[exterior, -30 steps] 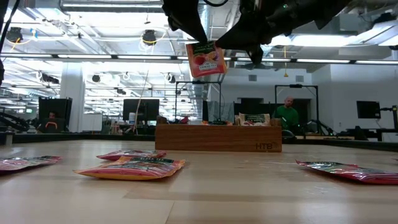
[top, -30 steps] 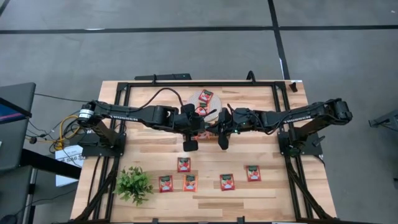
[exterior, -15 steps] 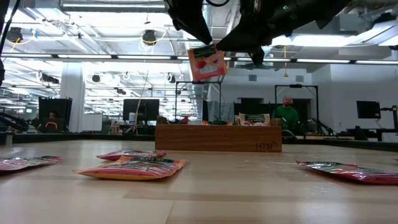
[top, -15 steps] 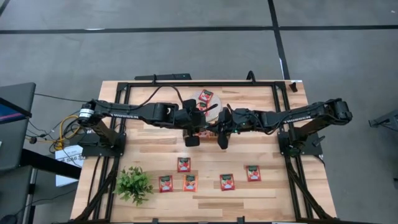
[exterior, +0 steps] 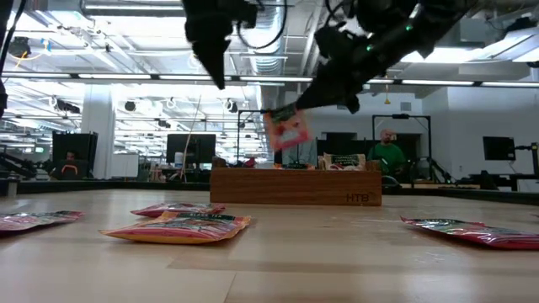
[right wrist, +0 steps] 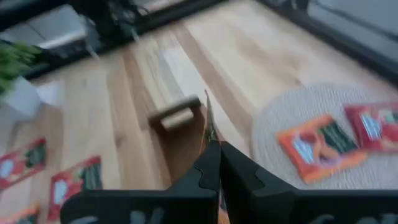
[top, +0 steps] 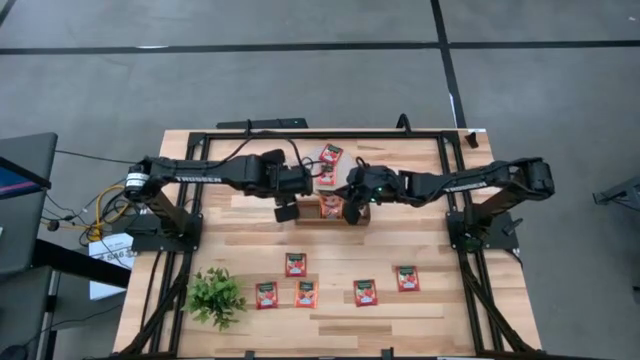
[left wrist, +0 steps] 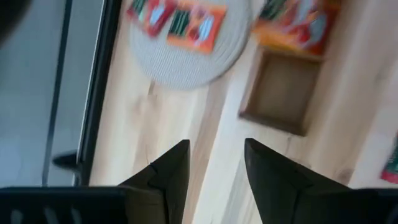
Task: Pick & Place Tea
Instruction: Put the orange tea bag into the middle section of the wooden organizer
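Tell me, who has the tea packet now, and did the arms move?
The left gripper let go of the tea sachet and pulled away, open. The right gripper now holds it alone and has carried it lower, over the wooden tray. The five sachets at the table's front and the little plant stayed put.

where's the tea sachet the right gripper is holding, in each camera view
High view: the held sachet sits mid-table over the wooden tray.
Low view: hanging above the tray, centre.
Left wrist view: likely the orange packet over the tray.
Right wrist view: edge-on between the right gripper fingers.
Shared landmark: the tray.
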`<state>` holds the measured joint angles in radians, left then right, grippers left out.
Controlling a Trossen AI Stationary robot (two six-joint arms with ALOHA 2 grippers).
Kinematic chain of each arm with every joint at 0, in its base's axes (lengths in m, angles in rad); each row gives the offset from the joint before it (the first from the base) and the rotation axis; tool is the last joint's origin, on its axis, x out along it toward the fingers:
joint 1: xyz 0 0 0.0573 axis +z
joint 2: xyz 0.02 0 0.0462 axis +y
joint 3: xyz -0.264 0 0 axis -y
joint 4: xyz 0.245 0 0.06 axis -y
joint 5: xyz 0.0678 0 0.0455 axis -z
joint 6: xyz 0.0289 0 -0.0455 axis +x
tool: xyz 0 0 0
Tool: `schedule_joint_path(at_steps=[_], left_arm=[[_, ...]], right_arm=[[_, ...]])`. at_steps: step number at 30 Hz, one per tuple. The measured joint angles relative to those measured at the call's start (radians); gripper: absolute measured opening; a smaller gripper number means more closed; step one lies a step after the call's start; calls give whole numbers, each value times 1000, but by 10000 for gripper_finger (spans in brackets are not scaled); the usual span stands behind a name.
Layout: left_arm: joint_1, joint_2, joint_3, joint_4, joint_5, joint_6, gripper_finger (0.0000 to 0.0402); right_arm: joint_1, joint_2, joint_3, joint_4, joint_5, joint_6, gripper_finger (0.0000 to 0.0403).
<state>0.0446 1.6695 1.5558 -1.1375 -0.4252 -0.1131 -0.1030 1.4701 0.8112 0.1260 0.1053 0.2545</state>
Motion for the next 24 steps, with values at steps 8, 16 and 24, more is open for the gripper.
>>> schedule_joint_path(at_steps=[8,16,24], left_arm=[[22,-53,-106,64,4,-46,147],[22,-112,-202,104,10,-101,147],[22,-117,-210,137,20,-103,147]], right_arm=[[-10,41,-66,83,15,57,0],[-10,41,-126,188,55,100,0],[0,93,-130,172,56,114,0]])
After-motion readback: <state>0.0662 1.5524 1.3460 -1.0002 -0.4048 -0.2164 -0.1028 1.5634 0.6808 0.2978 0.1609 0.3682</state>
